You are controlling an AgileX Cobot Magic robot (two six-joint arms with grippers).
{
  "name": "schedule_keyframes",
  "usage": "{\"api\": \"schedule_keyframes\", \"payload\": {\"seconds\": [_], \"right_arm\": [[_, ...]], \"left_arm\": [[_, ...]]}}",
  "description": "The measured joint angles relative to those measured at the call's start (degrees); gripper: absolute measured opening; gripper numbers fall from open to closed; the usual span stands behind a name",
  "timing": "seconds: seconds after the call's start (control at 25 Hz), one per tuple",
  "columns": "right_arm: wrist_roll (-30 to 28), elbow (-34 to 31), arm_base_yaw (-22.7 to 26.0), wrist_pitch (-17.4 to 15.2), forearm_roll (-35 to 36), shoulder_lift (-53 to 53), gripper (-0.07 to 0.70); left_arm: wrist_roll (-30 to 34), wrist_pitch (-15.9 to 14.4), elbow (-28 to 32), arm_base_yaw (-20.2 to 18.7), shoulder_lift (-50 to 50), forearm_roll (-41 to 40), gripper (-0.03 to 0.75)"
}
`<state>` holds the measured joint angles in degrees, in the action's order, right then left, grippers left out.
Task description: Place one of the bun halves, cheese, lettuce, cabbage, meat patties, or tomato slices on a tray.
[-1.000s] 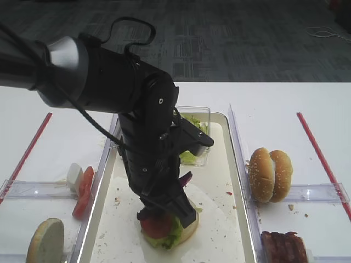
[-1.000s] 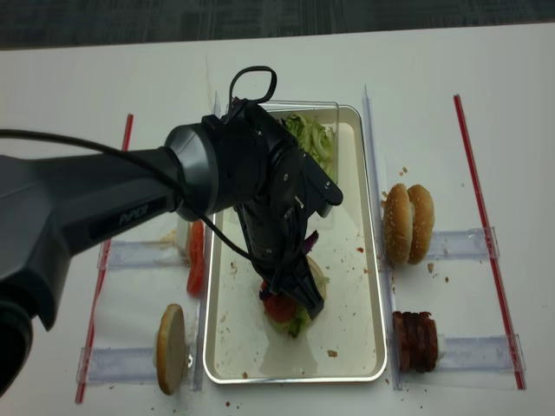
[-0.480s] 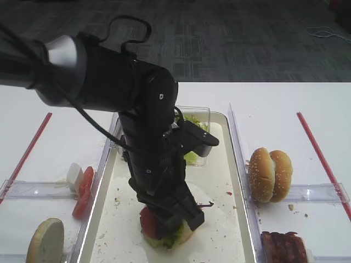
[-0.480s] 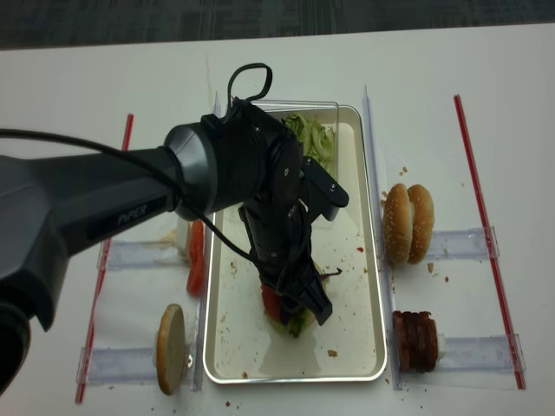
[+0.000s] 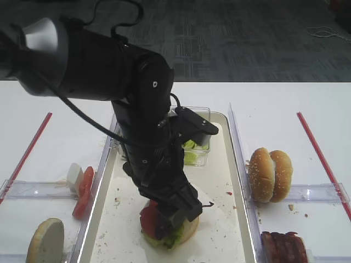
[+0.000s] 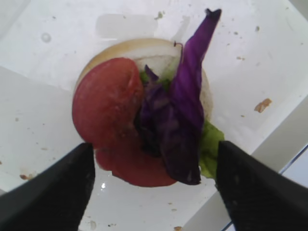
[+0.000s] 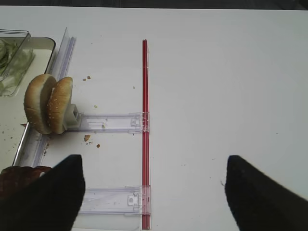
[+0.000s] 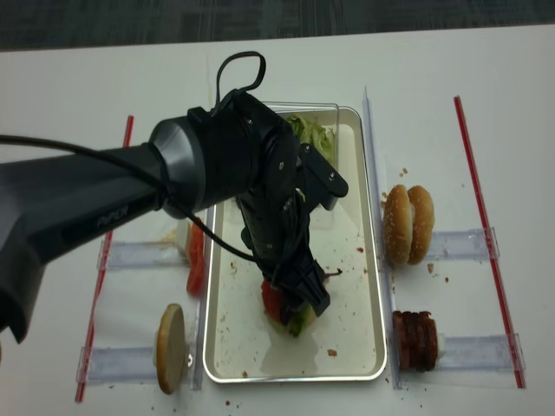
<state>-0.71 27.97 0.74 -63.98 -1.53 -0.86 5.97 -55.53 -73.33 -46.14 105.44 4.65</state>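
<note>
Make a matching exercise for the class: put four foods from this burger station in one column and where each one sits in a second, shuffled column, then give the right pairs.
Things:
1. cabbage
2. meat patties
3. tomato slices
4. lettuce

Places:
A. in the clear box at the far end of the tray
B. in a holder left of the tray
C. on top of the stack on the tray
D. in the near holder right of the tray

Pairs: 1-C, 2-D, 3-B, 4-A
</note>
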Motion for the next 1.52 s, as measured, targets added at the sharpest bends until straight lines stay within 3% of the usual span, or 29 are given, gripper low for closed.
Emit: {"api": "schedule_keyframes", "payload": {"seconds": [0.6,0.76,0.96,1.24,1.52], "right_arm": [[-0.11,0.00,0.00,0.00,0.00,0.00,0.626],[-0.11,0.00,0.00,-0.12,0.00,0.00,0.626],[-0.11,0.00,0.00,-0.12,0.00,0.00,0.626],[-0.11,0.00,0.00,-0.12,0.00,0.00,0.626],[-0.11,0.00,0.00,-0.12,0.00,0.00,0.626]], "left_arm": [[-1.19,-0.38,0.00,0.00,-8.11,0.00,0.529],[-2.15,-0.39,0.00,1.49,-8.16,0.00,0.529],[-3.28,-0.08,0.00,10.58,-8.25,0.00,0.528],[-4.56,-0.85,0.00,30.83,-8.25,-3.03,0.529],[-4.56,-2.72,0.00,45.20,-8.25,-6.18,0.528]]}}
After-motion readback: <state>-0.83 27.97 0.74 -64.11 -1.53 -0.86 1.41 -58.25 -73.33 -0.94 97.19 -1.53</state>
